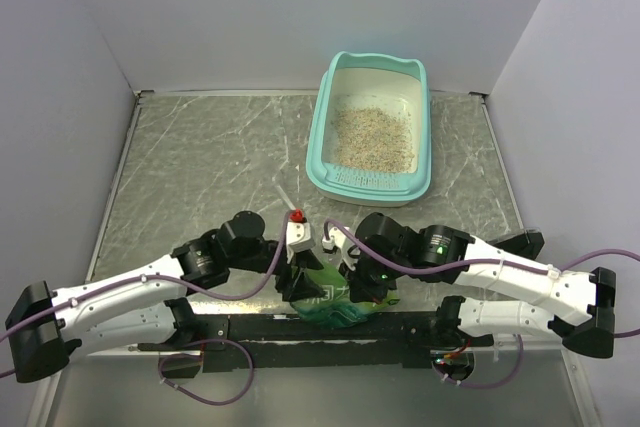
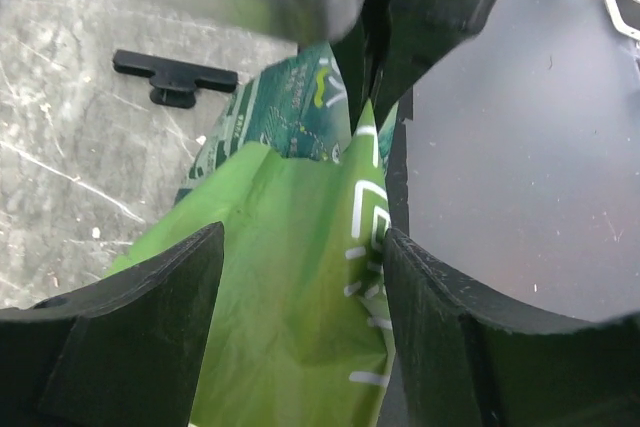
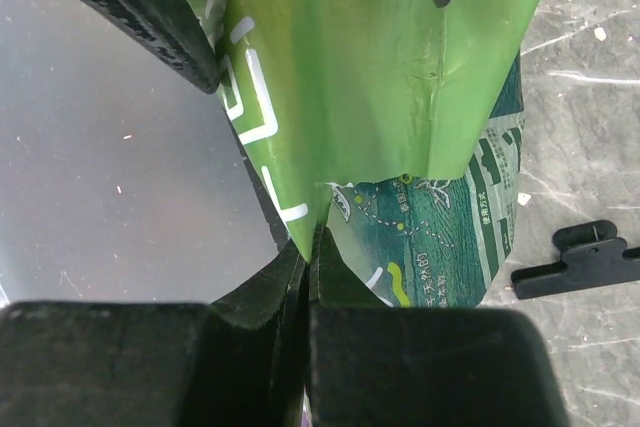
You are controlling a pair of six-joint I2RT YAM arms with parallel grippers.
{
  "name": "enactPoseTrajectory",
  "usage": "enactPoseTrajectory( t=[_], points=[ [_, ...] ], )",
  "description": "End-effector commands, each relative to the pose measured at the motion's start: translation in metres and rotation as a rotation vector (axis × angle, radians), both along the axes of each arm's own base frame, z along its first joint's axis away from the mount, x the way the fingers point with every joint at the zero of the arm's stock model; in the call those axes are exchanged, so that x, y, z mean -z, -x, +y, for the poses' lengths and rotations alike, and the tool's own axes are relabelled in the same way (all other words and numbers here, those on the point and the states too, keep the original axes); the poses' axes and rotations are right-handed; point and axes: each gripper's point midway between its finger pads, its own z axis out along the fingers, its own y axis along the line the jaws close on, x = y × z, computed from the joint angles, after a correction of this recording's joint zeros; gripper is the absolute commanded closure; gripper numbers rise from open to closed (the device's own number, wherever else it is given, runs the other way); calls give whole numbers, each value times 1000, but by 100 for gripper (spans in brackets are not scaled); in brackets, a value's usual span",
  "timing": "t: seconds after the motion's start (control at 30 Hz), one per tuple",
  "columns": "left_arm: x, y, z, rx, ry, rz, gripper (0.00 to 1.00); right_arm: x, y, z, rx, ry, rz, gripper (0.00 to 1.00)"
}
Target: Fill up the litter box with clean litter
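The litter box sits at the far side of the table, with clean litter spread over its white floor. At the near edge, the right gripper is clamped on the edge of a green pouch. The left gripper straddles the pouch with its fingers spread apart.

A robotics laboratory test cell is indicated. A grey marble-patterned tabletop is enclosed on three sides by plain pale lilac-grey panels. Two white-and-black jointed robot arms are bolted to a black metal rail at the near edge, and purple cables are trailed from them. A large teal plastic litter box is set at the far side.
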Motion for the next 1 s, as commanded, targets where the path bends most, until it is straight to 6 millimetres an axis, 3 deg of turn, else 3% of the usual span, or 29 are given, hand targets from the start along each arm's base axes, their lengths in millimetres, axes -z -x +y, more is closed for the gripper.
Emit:
enactPoseTrajectory(
  t=[0.0,0.17,0.33,0.47,0.53,0.57,0.7,0.8,0.97],
  points=[
    [-4,7,-8,41,46,-39,31,-25,11,1,-19,-69,33,100],
    [1,19,-7,51,36,-18,30,-21,9,2,-10,-53,32,100],
    [-7,23,-13,40,55,-29,29,-18,8,3,-9,-45,37,100],
    [10,21,-18,25,-8,-34,32,-18,8,4,-7,-45,39,100],
    [22,16,-17,-5,-61,-42,42,-19,8,3,-4,-48,38,100],
    [31,14,-17,-18,-97,-44,58,-19,9,3,-3,-48,40,100],
    [55,-10,-1,-149,-247,-90,99,-21,9,0,13,-53,42,100],
    [44,-25,11,-246,-246,-148,99,-21,10,-2,16,-54,46,100],
    [4,-39,33,-362,-136,-235,99,-24,5,-1,19,-46,21,100]
  ],
)
